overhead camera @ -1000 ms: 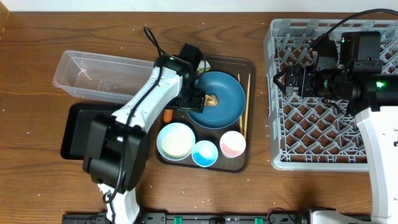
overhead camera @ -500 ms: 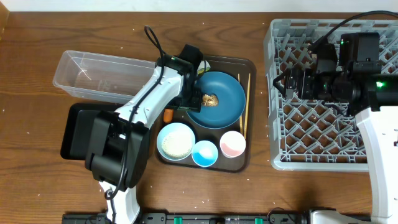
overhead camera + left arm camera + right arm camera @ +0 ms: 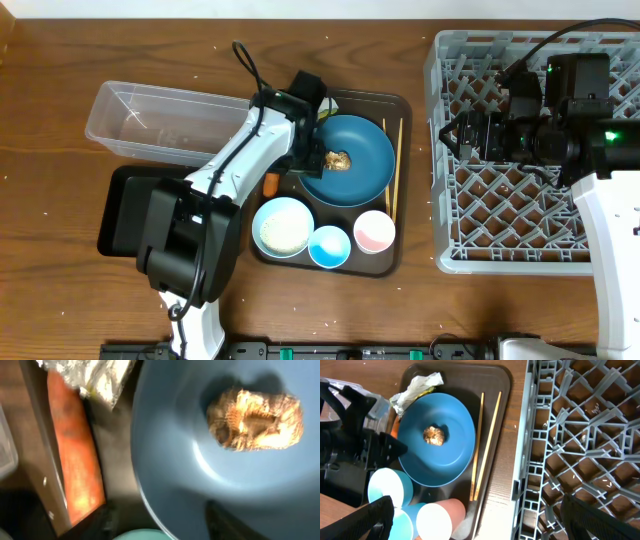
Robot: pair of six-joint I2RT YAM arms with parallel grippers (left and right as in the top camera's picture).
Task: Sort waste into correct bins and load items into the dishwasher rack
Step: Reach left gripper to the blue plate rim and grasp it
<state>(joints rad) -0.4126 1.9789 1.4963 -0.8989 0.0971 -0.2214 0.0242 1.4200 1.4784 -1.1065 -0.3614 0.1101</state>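
The dark-blue plate [image 3: 362, 168] sits on the brown serving tray [image 3: 392, 101] with the brown food scrap [image 3: 337, 159] on it. My left gripper [image 3: 312, 163] is open and low over the plate's left rim, beside the scrap. In the left wrist view the scrap [image 3: 255, 419], carrot [image 3: 75, 460] and wrapper [image 3: 85, 372] show close up, and the plate rim [image 3: 150, 485] runs between the fingers [image 3: 165, 527]. The rice bowl [image 3: 283, 227], blue cup [image 3: 329, 247], pink cup [image 3: 374, 232] and chopsticks [image 3: 396, 165] lie on the tray. My right gripper [image 3: 452, 133] is open and empty above the rack [image 3: 520, 215].
The clear tub [image 3: 150, 120] lies at the back left and the black tray [image 3: 120, 210] in front of it, partly under my left arm. The right wrist view shows the plate [image 3: 450, 455], chopsticks [image 3: 487, 440], wrapper [image 3: 415, 387] and the rack's wall [image 3: 525, 450].
My left gripper has shifted slightly at the plate's left edge, farther from the scrap. The right arm has not moved.
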